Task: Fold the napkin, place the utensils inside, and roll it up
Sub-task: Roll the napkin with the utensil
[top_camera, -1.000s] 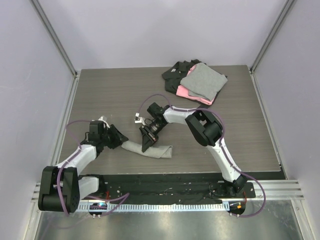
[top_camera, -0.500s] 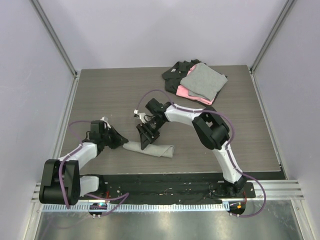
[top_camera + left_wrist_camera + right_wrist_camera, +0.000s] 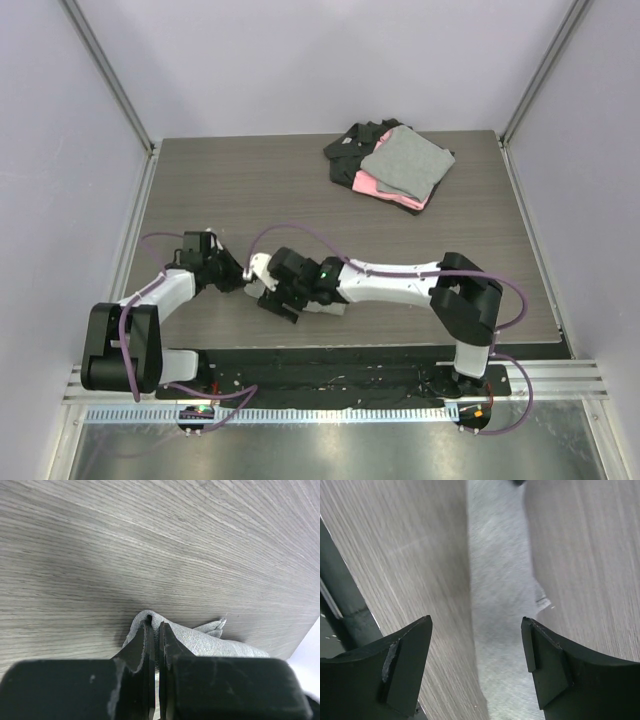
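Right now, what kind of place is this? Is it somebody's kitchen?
Probably a robot test booth, not a kitchen: plain walls box in a wood-look table, and the left arm and right arm are bolted to a black plate at its edge.

We get soft, even light from overhead in the top view, with only faint shadows on the table (image 3: 250, 190). Ahead of the left fingers (image 3: 137, 647) a dim shadow pools round the napkin (image 3: 200, 640) (the grain beyond is crisp), and the fingers themselves are near-black. Between the right fingers (image 3: 405, 665) the napkin and grain smear with motion blur.
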{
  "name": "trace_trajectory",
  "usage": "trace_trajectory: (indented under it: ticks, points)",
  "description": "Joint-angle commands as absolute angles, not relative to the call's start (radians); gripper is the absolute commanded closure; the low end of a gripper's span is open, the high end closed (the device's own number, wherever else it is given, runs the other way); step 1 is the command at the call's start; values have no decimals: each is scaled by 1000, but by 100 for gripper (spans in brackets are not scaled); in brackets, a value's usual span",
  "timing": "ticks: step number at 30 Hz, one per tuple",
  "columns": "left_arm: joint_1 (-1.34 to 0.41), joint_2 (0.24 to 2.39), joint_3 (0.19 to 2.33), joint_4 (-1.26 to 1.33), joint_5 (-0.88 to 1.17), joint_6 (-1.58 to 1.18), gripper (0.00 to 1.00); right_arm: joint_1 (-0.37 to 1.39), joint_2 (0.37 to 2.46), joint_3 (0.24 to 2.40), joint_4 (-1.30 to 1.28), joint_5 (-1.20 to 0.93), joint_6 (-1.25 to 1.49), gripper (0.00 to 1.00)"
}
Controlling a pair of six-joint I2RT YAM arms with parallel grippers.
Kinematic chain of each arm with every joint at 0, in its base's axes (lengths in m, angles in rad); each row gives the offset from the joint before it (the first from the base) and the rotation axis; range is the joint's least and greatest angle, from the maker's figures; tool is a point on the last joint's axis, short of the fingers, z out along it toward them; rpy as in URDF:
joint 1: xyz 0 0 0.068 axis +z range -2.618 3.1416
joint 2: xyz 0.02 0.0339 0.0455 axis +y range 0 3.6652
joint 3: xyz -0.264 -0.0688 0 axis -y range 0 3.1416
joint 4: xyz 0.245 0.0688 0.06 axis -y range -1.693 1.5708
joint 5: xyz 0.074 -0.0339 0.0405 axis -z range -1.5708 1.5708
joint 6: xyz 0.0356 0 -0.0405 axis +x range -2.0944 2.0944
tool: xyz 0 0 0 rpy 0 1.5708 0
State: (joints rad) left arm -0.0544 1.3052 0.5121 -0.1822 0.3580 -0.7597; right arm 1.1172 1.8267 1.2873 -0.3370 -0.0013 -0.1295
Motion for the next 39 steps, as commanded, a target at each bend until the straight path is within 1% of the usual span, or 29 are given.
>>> trace_trajectory:
  ticks: [1, 7, 13, 17, 18, 19, 21, 22, 25, 28, 29, 33, 38, 39]
  points:
    - [-52, 1313, 552, -216, 351, -738, 100, 1164, 1851, 1256, -258, 239, -213, 20]
    - [-49, 1321, 568, -229, 350, -732, 100, 1175, 1894, 1249, -242, 270, -248, 20]
    - [-51, 1325, 586, -238, 350, -727, 100, 1170, 1937, 1247, -273, 247, -261, 24]
    - [-51, 1325, 595, -224, 367, -726, 99, 1146, 1968, 1273, -327, 154, -233, 37]
    - [-51, 1324, 597, -219, 371, -727, 96, 1137, 1974, 1281, -357, 108, -229, 43]
    - [-51, 1321, 604, -219, 371, -726, 82, 1111, 1982, 1292, -379, 1, -218, 46]
    - [-51, 1312, 612, -232, 348, -718, 63, 1077, 2026, 1347, -472, -188, -210, 51]
    - [-49, 1305, 629, -264, 330, -712, 42, 1040, 2046, 1367, -501, -322, -203, 53]
    - [-43, 1266, 646, -317, 233, -687, 20, 984, 2097, 1410, -549, -458, -170, 57]
    - [-40, 1214, 629, -347, 175, -690, 15, 947, 2132, 1443, -566, -586, -130, 58]
    - [-40, 1201, 623, -350, 169, -692, 14, 919, 2147, 1469, -574, -666, -121, 58]
    - [-41, 1128, 571, -345, 146, -704, 15, 867, 2212, 1523, -624, -816, -71, 60]
    - [-40, 1059, 520, -321, 189, -727, 17, 819, 2301, 1580, -681, -940, -38, 61]
    - [-40, 1055, 509, -321, 196, -729, 17, 801, 2313, 1585, -686, -995, -32, 61]
